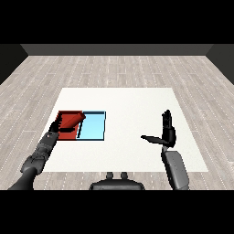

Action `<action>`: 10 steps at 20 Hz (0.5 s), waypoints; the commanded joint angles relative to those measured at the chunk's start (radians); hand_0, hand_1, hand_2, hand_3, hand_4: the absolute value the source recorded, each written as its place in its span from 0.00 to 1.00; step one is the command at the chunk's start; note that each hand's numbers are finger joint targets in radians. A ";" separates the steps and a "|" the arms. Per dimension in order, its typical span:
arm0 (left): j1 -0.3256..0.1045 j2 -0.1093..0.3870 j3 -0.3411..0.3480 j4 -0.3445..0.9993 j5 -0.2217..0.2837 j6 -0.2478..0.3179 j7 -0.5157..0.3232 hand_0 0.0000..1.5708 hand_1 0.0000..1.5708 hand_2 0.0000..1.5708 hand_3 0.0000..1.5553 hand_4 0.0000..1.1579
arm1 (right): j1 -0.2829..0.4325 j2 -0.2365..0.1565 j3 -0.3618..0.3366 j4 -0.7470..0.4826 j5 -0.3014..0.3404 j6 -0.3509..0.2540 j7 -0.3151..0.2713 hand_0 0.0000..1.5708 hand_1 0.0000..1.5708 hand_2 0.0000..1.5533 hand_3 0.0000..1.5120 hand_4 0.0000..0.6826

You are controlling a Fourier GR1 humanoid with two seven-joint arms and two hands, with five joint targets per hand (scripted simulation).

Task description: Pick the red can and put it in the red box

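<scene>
Head view shows my left hand over the left edge of the red tray, which lies beside the light blue tray toward the table's left edge. The red can lies tilted across the red tray with its far end near the rim shared with the blue tray; my fingers seem curled round its near end, though dark on dark I cannot tell for sure. I judge I am lowering it in before letting go. My right hand waits released, fingers straight, upright near the table's right edge, well apart
</scene>
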 commanded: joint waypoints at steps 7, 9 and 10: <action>0.016 0.000 0.274 -0.244 0.268 0.026 -0.400 0.00 0.00 0.00 0.00 0.00 | 0.048 0.026 0.004 -0.022 -0.040 0.040 -0.057 0.00 0.00 0.00 0.00 0.00; 0.002 -0.032 0.313 -0.322 0.321 -0.051 -0.478 0.00 0.00 0.00 0.00 0.00 | 0.038 0.019 -0.005 -0.029 -0.081 0.082 -0.065 0.00 0.00 0.00 0.00 0.00; -0.028 -0.077 0.339 -0.373 0.366 -0.130 -0.503 0.00 0.00 0.00 0.00 0.00 | 0.035 0.017 -0.002 -0.018 -0.077 0.077 -0.045 0.00 0.00 0.00 0.00 0.00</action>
